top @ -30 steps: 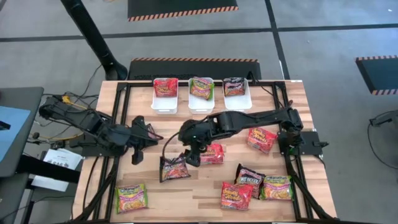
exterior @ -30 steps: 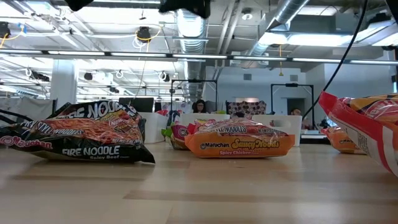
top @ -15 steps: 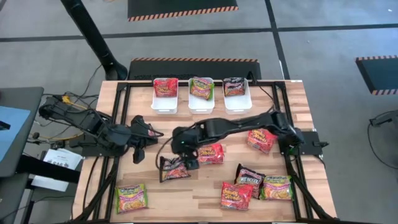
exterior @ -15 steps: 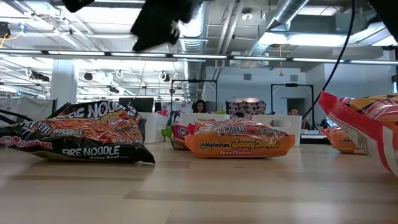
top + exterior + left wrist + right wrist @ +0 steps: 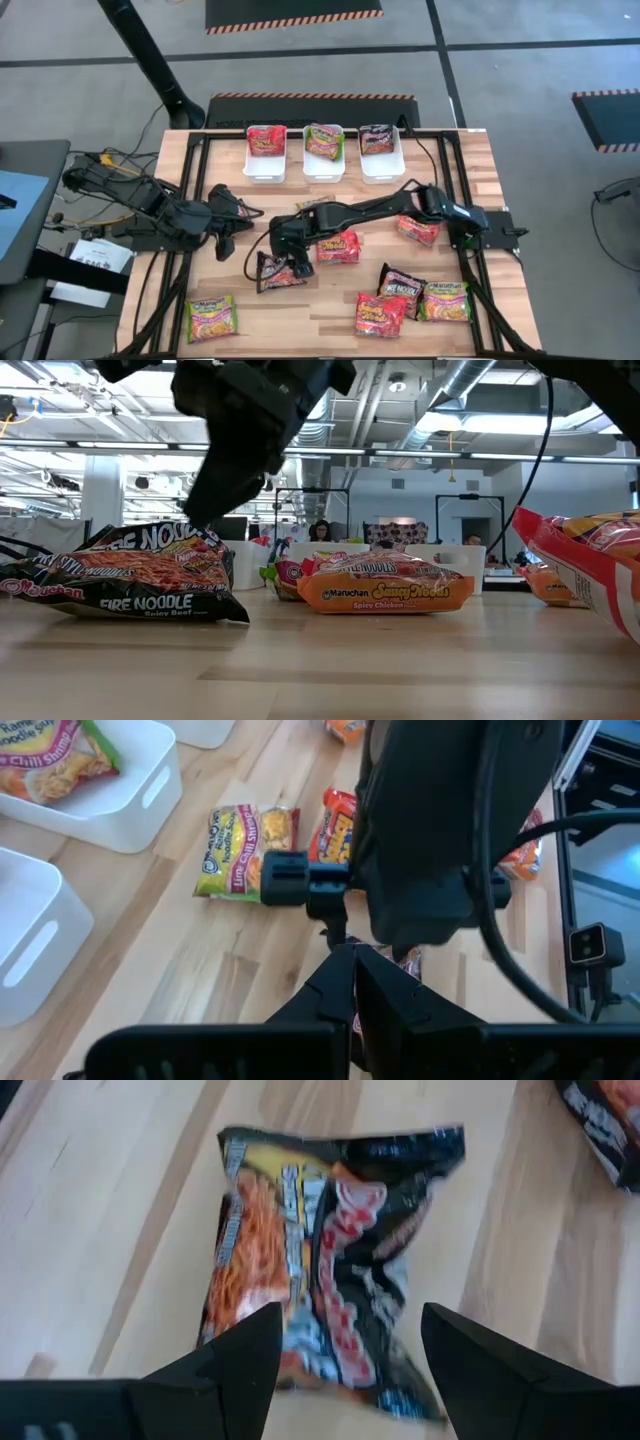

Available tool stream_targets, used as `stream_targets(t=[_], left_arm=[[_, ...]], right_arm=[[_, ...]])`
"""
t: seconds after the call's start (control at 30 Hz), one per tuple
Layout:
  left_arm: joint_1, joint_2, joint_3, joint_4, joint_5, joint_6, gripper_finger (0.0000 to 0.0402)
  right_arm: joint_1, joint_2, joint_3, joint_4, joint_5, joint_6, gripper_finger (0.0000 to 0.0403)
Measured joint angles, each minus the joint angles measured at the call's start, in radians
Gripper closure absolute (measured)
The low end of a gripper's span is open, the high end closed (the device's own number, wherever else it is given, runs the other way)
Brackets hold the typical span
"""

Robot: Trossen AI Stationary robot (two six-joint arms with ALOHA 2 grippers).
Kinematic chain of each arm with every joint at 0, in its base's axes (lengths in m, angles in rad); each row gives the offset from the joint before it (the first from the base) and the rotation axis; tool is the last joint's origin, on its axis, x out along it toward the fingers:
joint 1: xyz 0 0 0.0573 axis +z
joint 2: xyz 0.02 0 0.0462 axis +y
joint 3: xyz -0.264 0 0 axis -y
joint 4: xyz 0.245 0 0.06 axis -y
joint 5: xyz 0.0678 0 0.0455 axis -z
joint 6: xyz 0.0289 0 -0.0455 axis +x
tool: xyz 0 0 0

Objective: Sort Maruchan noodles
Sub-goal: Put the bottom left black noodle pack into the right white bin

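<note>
A black Maruchan noodle packet [image 5: 278,272] lies flat on the wooden table, left of centre. My right gripper [image 5: 292,258] hangs open just above it, tilted down. In the right wrist view its two fingers [image 5: 243,1358] stand apart over the packet's near end [image 5: 330,1250]. In the low view they sit just above the packet [image 5: 130,575]. I see no touch. My left gripper [image 5: 222,245] waits shut at the table's left, holding nothing [image 5: 352,982]. Other packets lie scattered: orange [image 5: 338,246], orange [image 5: 418,230], green [image 5: 211,318].
Three white bins [image 5: 265,165], [image 5: 324,165], [image 5: 380,162] stand in a row at the far edge, each with a packet inside. More packets cluster at the near right: black [image 5: 400,283], red [image 5: 380,315], green [image 5: 445,300]. A black frame [image 5: 190,200] borders the table.
My right gripper has come down and moved toward the table's left and near edge, from beside the orange packet to just over the black packet. Its wrist rolled on the way, and its fingers stayed open. No packet has moved.
</note>
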Motion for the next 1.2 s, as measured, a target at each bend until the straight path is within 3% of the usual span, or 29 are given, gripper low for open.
stream_targets(t=[0.3, 0.63, 0.77, 1.03, 1.2], left_arm=[[0.0, 0.0, 0.0, -0.017, 0.0, 0.0, 0.0401], [0.0, 0.0, 0.0, -0.04, 0.001, 0.004, 0.0402], [0.0, 0.0, 0.0, -0.059, 0.001, 0.004, 0.0402], [0.0, 0.0, 0.0, -0.099, 0.001, 0.004, 0.0402], [0.0, 0.0, 0.0, -0.104, 0.001, 0.004, 0.0402]], right_arm=[[0.017, 0.029, 0.003, 0.041, 0.01, 0.006, 0.0138], [0.016, 0.094, 0.005, -0.005, 0.057, 0.131, 0.0149], [0.02, 0.095, 0.005, -0.01, 0.054, 0.167, 0.0204], [0.025, 0.075, 0.002, -0.012, 0.037, 0.24, 0.0377], [0.025, 0.033, -0.003, -0.038, 0.039, 0.26, 0.0394]])
